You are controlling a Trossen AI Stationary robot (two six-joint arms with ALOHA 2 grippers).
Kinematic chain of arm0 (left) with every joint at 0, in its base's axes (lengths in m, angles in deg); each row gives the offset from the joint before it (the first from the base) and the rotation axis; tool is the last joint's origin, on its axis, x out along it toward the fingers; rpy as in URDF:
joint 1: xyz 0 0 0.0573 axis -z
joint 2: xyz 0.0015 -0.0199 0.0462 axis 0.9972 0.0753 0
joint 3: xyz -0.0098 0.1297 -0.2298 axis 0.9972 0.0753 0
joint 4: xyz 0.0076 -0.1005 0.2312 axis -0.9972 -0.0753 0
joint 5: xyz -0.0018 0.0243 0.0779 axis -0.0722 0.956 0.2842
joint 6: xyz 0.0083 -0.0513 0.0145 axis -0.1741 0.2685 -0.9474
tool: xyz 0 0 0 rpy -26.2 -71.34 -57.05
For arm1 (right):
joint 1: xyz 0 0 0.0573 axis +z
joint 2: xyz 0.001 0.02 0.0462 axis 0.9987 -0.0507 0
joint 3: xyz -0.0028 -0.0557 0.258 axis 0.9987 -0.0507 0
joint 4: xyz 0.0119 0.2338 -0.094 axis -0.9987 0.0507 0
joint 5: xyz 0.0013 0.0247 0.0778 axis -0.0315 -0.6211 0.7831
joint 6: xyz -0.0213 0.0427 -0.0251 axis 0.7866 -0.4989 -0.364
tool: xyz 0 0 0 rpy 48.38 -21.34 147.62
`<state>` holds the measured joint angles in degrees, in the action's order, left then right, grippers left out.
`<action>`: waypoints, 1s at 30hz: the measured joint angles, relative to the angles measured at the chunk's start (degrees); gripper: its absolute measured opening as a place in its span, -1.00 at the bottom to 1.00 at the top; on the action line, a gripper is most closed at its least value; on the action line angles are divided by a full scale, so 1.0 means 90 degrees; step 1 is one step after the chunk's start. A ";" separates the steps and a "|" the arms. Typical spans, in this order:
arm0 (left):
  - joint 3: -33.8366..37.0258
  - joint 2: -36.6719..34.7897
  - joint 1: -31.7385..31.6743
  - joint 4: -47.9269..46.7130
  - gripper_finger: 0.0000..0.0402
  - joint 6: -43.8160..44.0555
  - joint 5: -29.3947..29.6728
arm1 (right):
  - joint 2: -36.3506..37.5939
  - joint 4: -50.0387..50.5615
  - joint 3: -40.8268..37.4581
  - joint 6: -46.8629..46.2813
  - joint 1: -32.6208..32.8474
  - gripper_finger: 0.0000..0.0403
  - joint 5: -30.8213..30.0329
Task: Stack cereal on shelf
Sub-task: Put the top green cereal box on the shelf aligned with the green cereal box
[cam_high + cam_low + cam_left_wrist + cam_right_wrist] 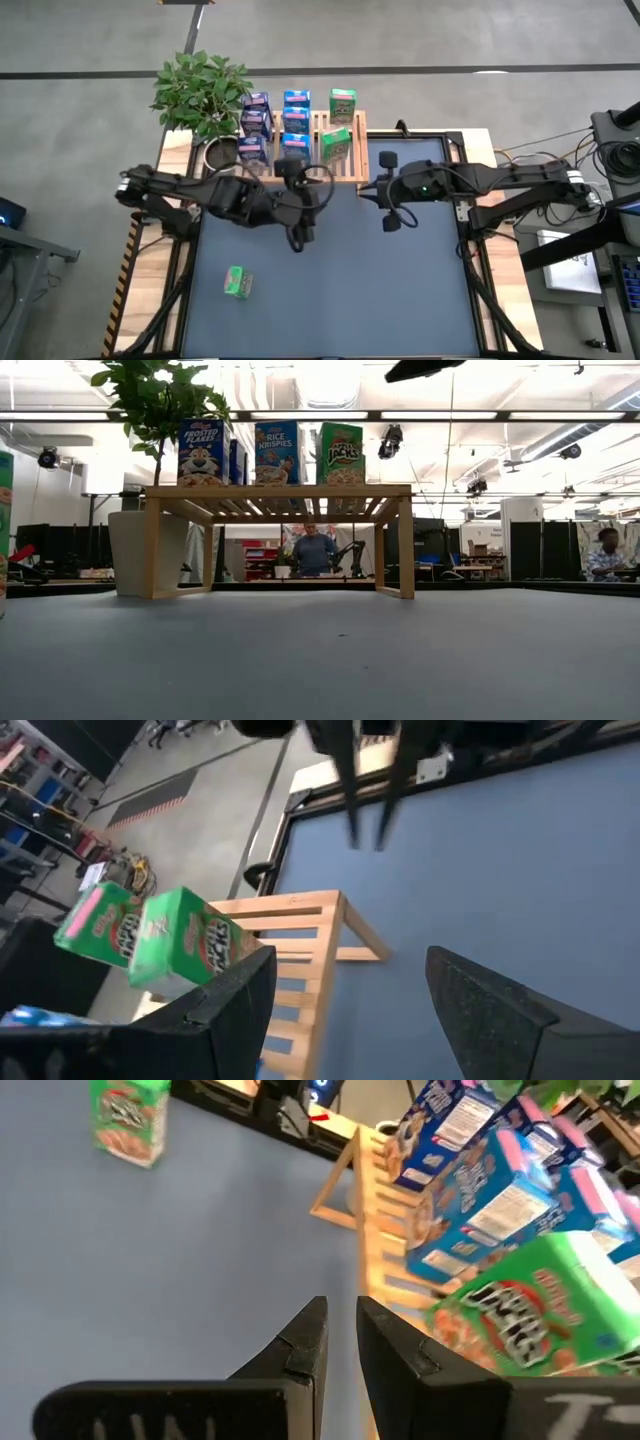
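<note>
The shelf [315,150] stands at the far edge of the blue worktop [330,270], with the plant [203,90] just beside its left end. From above, eight cereal boxes sit on its slats: six blue boxes [295,120] grouped on the left and middle part, two green boxes [342,105] toward the right. One more, the loose green box [236,283], lies on the worktop well in front of the shelf, off to its left.

The low view adds what the top-down view hides: the front row stands upright, with printed fronts facing forward — a Frosted Flakes box [201,452], a Rice Krispies box [277,452] and an Apple Jacks box [341,454]. It also shows the open space under the shelf and people in the room beyond, but not the left arm's tool.

The left end effector [298,236] hovers just in front of the shelf's middle; its wrist view shows the fingers [490,1010] spread wide, pinching nothing, with a green box beside the shelf's corner. The right end effector [388,190] hangs in front of the shelf's right end; its wrist view shows the fingers [400,1350] nearly pressed together, a thin gap between them, empty.
</note>
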<state>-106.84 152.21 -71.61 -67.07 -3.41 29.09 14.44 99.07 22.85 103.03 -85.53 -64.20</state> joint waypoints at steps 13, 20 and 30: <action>0.3651 -0.2284 0.0140 0.3439 0.20 -0.0261 0.0073 | -0.1348 0.0474 0.2046 0.0962 -0.1357 -0.76 0.0780; 0.4656 -0.3108 0.0140 0.4217 0.20 -0.0333 0.0069 | -0.2173 0.1038 0.3270 0.0960 -0.2295 -0.76 0.1505; 0.4896 -0.3317 0.0140 0.4252 0.20 -0.0415 0.0068 | -0.3161 0.2388 0.4530 0.0644 -0.3100 -0.22 0.2044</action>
<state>-62.77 122.36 -70.35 -28.81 -7.14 29.70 -14.01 120.56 63.61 108.83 -113.43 -45.80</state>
